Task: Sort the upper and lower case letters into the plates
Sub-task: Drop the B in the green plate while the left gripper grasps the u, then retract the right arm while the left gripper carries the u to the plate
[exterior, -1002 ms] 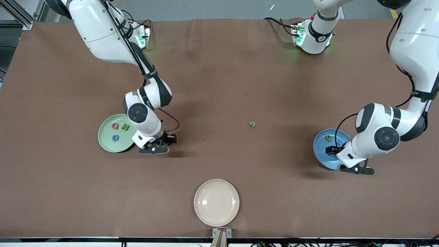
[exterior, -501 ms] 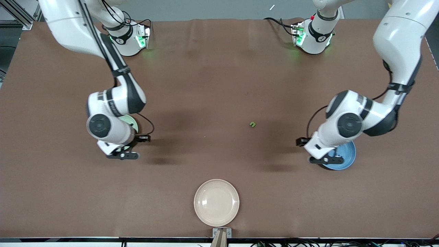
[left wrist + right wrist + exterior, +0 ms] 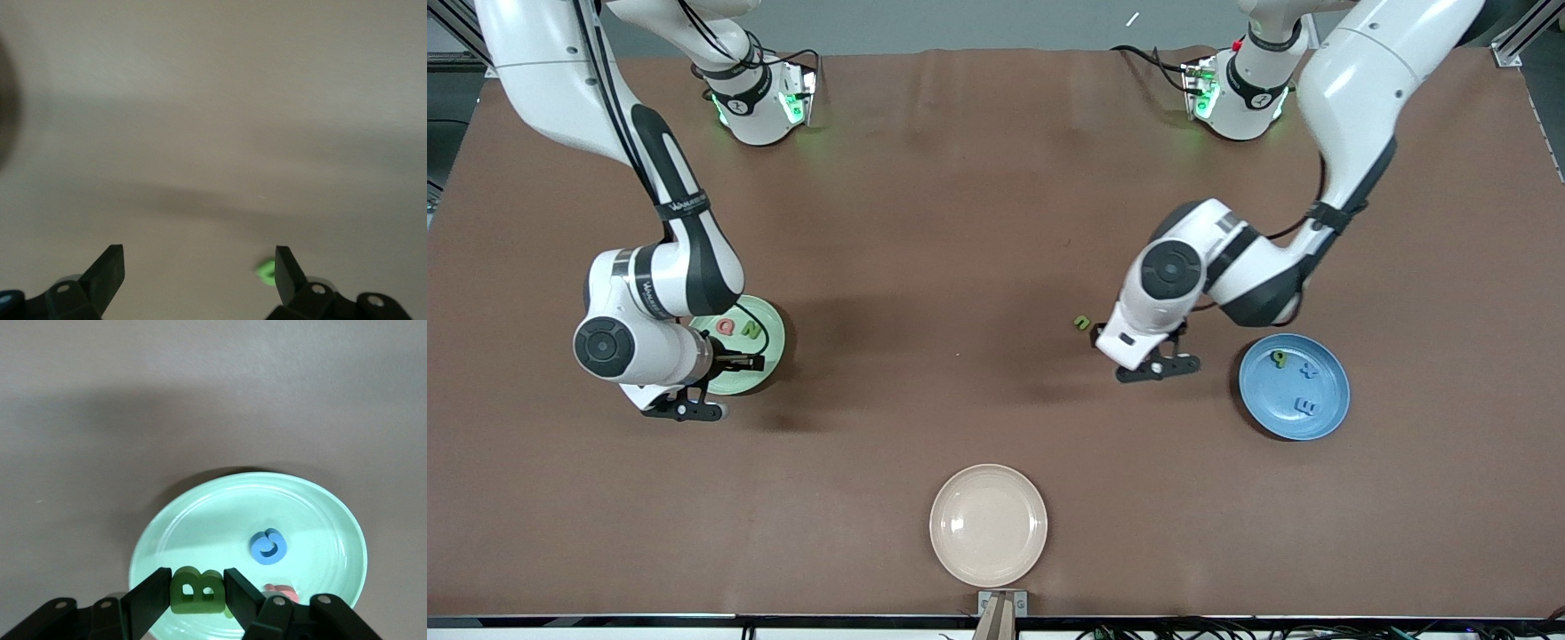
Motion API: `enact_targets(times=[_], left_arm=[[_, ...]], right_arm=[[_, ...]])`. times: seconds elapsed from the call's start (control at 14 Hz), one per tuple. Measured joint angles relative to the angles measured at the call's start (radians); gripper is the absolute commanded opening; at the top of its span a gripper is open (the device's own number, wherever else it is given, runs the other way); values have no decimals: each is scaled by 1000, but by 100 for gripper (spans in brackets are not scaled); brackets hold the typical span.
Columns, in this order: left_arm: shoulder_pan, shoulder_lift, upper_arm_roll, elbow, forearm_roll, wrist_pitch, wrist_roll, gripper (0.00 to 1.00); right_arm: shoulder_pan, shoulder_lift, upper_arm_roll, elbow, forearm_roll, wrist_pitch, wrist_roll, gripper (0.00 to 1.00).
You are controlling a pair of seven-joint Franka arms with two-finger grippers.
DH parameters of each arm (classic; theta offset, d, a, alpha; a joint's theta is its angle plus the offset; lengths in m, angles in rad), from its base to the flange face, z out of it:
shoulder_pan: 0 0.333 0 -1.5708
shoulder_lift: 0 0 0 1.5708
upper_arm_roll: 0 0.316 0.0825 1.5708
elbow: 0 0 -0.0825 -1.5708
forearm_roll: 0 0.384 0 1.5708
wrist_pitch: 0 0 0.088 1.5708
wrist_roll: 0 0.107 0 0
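Up close, glossy mint plate

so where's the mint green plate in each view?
Front view: mint green plate at the right arm's end of the table, partly hidden under that arm's wrist.
Right wrist view: the plate below the right gripper, whose fingers hold the green B.
Left wrist view: not in it.
Shared landmark: blue letter in the plate, hidden in the front view.

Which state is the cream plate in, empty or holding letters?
Empty. The cream plate shows only bare surface in the front view, with no letter on it.
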Motion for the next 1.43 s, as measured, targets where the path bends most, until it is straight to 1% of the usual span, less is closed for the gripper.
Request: enact_targets(times=[0.14, 0.21, 0.29, 0.36, 0.57, 0.79, 1.0, 1.29, 1.43], left_arm=[[-27, 14, 1, -23, 0, 63, -62, 99], [-33, 20, 1, -43, 0, 89, -75, 99], [-35, 24, 1, -68, 0, 117, -82, 99], [-35, 27, 2, -95, 0, 148, -84, 99], [-35, 38, 8, -149, 46, 220, -104, 98], [-35, 54, 8, -172, 121, 233, -166, 90], [-35, 72, 9, -184, 131, 238, -170, 82], [-35, 87, 9, -186, 131, 262, -170, 71], [-35, 89, 9, -186, 131, 279, -170, 63]], right_arm=[[-8, 27, 0, -2, 0, 14, 0, 11], [-9, 40, 0, -2, 0, 24, 0, 24], [-9, 53, 1, -2, 0, 37, 0, 74], [-9, 64, 2, -2, 0, 48, 0, 100], [-9, 76, 5, -2, 0, 52, 1, 100], [-9, 67, 9, 10, 0, 38, 1, 100], [-9, 35, 11, 56, 0, -49, 1, 100], [-10, 0, 10, 160, 0, -187, 0, 100], [-13, -21, 7, 204, -2, -233, -26, 100]])
